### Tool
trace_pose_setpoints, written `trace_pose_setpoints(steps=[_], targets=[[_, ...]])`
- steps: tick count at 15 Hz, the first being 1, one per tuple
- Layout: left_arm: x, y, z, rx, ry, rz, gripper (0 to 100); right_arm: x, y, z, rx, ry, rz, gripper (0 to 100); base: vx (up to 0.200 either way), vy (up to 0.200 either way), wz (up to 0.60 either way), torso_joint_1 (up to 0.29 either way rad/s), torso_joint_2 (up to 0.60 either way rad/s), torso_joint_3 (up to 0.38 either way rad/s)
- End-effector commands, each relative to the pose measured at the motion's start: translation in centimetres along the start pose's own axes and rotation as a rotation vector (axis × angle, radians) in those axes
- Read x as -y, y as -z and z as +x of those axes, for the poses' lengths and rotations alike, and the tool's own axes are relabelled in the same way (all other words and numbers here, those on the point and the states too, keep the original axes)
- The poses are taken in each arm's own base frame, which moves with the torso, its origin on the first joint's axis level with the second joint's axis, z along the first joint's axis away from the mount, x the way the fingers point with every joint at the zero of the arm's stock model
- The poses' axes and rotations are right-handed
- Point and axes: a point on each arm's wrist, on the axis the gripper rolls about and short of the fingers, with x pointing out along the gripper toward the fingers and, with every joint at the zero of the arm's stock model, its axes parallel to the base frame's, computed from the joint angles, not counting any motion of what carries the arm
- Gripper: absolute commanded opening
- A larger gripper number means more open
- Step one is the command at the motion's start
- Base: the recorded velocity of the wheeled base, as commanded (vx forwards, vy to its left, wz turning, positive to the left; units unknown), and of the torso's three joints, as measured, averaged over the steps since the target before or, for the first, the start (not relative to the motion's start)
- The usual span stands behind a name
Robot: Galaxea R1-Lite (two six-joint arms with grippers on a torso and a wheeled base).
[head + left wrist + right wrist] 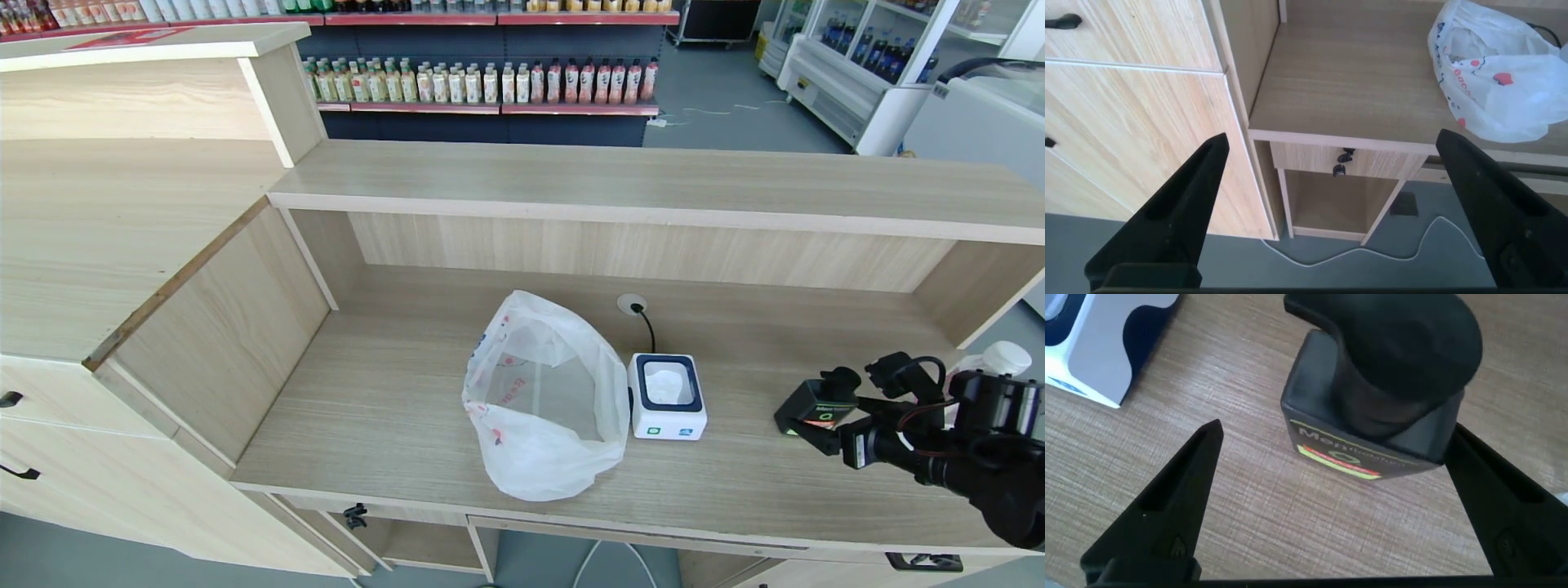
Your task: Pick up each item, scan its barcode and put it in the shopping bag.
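Observation:
A black bottle with a black cap and a red and green label stands on the counter, right of the white barcode scanner. In the right wrist view the bottle sits between the tips of my right gripper, whose fingers are spread wide on either side without touching it. My right gripper is low over the counter's right end. The white shopping bag stands open left of the scanner. My left gripper hangs open and empty in front of the counter's front left corner, with the bag farther off.
A white-capped bottle stands behind my right arm at the counter's far right. The scanner's black cable runs to a hole at the back. A raised shelf overhangs the rear; a tall cabinet closes the left side.

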Motion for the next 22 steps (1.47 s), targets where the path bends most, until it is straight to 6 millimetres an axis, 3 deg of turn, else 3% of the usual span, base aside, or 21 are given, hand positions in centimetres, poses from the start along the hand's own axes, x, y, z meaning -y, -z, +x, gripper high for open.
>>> trace_pose_setpoints(steps=[1, 6, 10, 11, 16, 19, 22], targets=[[0.0, 0.0, 0.0, 0.0, 0.001, 0.0, 100, -0.2, 0.1, 1.4, 0.013, -0.039, -0.01, 100, 0.0, 0.0, 0.0, 0.0, 0.0, 0.0], [0.0, 0.0, 0.0, 0.0, 0.001, 0.0, 100, -1.2, 0.1, 2.9, 0.017, -0.091, -0.025, 100, 0.0, 0.0, 0.0, 0.0, 0.0, 0.0], [0.0, 0.0, 0.0, 0.0, 0.0, 0.0, 100, -1.5, -0.3, 3.0, 0.059, -0.131, -0.041, 100, 0.0, 0.0, 0.0, 0.0, 0.0, 0.0], [0.0, 0.0, 0.0, 0.0, 0.0, 0.0, 100, -1.5, -0.4, 2.9, 0.073, -0.147, -0.049, 0, 0.0, 0.0, 0.0, 0.0, 0.0, 0.0], [0.0, 0.0, 0.0, 0.0, 0.0, 0.001, 100, -1.6, -0.5, 2.3, 0.072, -0.14, -0.082, 0, 0.0, 0.0, 0.0, 0.0, 0.0, 0.0], [0.0, 0.0, 0.0, 0.0, 0.0, 0.0, 100, -2.4, -0.4, 0.5, 0.052, -0.151, -0.091, 0, 0.0, 0.0, 0.0, 0.0, 0.0, 0.0], [0.0, 0.0, 0.0, 0.0, 0.001, 0.0, 100, -1.8, -2.9, -1.5, 0.158, -0.176, -0.11, 0, 0.0, 0.0, 0.0, 0.0, 0.0, 0.0]])
